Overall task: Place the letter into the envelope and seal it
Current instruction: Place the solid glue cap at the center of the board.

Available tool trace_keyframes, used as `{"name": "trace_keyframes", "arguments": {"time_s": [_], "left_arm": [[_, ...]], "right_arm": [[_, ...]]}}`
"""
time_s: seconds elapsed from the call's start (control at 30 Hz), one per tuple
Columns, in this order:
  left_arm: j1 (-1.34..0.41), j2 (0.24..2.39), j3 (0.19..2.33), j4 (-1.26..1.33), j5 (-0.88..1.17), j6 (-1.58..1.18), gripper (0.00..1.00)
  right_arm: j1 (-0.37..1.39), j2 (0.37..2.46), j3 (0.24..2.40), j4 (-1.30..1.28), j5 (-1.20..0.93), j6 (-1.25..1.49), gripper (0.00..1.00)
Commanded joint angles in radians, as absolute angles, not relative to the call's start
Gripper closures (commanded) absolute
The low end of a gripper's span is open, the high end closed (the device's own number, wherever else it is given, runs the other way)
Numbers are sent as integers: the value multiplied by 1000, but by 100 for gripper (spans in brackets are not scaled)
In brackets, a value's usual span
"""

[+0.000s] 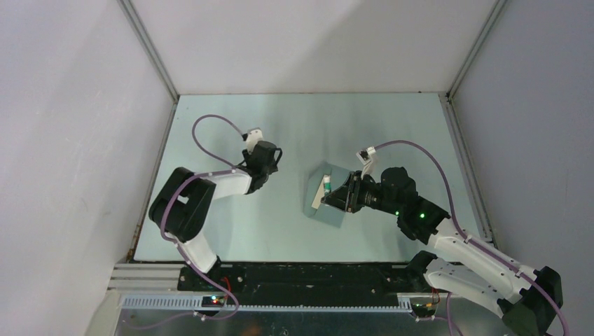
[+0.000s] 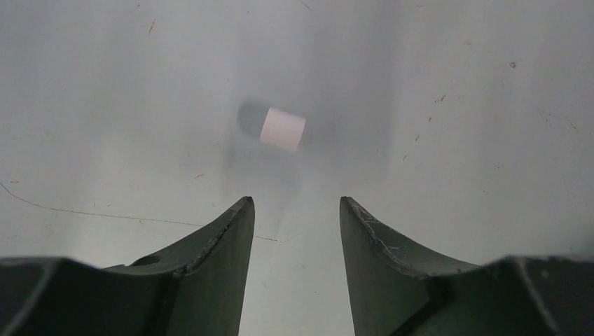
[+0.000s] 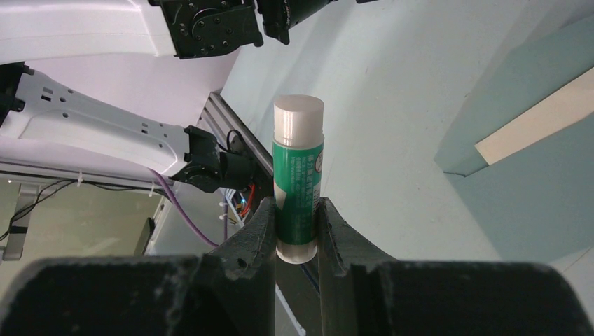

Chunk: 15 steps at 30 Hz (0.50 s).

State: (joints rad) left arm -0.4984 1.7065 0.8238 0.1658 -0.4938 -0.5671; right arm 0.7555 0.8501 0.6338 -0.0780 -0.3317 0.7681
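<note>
There, right fingers (image 3: 329,227) clenched the glue stick (image 3: 298,175), mid-frame by the envelope (image 1: 335,215).
Left fingers (image 2: 235,231) hung released over a small white cylinder (image 2: 282,129).

The glue stick (image 3: 298,182) has a green printed label and a white top. The envelope (image 3: 539,189) is teal-grey, and the letter (image 3: 536,112) shows as a cream-tan strip. The table (image 1: 294,119) is pale green, the small cylinder (image 2: 283,129) pinkish-white, and the cables (image 1: 210,122) purple.
</note>
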Motion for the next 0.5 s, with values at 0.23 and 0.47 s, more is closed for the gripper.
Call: {"name": "trace_keyframes", "arguments": {"time_s": [0.23,0.47], "left_arm": [[-504,1575,893,89,-484,-514,41],[-503,1457,956,-52,-486,-493,40]], "right_arm": [[759,846,630,-38,-319,764,100],[759,853,630,-31,-321,764,100]]}}
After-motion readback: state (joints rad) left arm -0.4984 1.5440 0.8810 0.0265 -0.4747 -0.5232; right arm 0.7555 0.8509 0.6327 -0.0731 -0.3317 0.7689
